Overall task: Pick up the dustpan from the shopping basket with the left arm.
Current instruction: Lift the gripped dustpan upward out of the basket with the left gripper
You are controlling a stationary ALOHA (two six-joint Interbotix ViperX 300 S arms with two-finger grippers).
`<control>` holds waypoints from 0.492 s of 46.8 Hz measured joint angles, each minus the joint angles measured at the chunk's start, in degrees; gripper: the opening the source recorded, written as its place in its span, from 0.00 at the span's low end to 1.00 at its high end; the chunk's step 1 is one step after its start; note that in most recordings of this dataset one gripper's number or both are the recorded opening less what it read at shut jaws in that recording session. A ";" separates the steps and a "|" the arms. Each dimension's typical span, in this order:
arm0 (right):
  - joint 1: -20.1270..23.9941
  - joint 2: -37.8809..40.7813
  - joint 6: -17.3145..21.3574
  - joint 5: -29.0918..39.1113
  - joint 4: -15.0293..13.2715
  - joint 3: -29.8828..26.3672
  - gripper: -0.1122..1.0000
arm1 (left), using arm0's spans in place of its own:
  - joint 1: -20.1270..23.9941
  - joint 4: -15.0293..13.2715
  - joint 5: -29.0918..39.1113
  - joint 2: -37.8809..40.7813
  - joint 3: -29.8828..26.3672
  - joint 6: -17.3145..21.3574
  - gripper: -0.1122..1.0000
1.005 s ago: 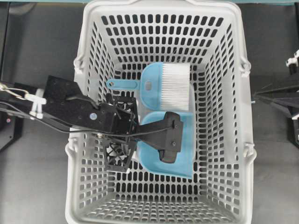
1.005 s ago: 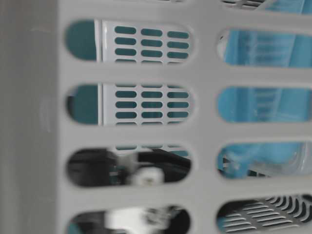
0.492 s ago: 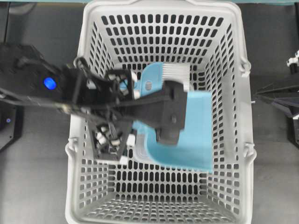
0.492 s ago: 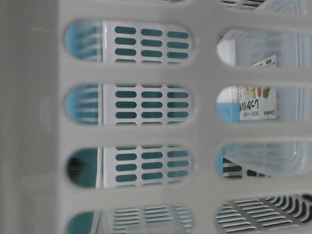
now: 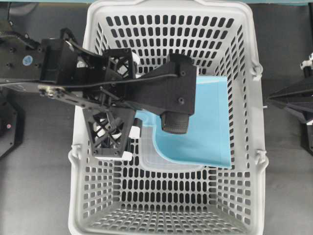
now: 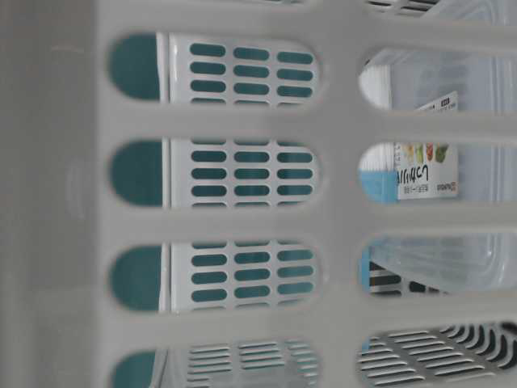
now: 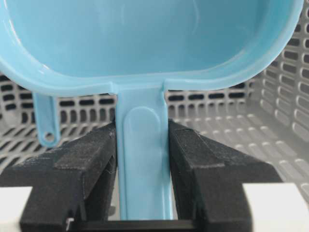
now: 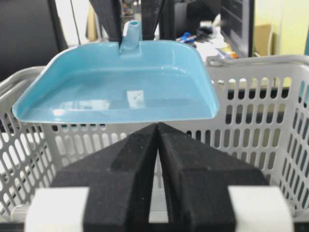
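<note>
The light-blue dustpan [image 5: 208, 127] hangs level above the light-grey shopping basket [image 5: 171, 7], clear of its floor. My left gripper [image 7: 142, 130] is shut on the dustpan's thin handle [image 7: 143, 164], one black finger on each side. The pan [image 7: 145, 38] fills the top of the left wrist view. In the right wrist view the dustpan [image 8: 120, 87] floats at the height of the basket rim [image 8: 260, 60]. My right gripper [image 8: 158, 126] is shut and empty, and it stays outside the basket at the right [image 5: 270, 102].
The blue brush handle with a hole [image 7: 47, 128] lies in the basket below; the arm hides the brush from overhead. A clear plastic container [image 5: 166, 164] with a label [image 6: 426, 166] lies on the basket floor under the dustpan. Slotted walls [image 6: 65, 202] surround everything.
My left arm has risen with the dustpan in its grip, from the basket floor up to rim height. The container underneath is uncovered. The right arm has not moved.
</note>
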 measured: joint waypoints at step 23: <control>0.00 -0.09 0.00 -0.09 0.00 0.00 0.10 | 0.35 0.00 0.00 0.00 0.00 -0.44 0.37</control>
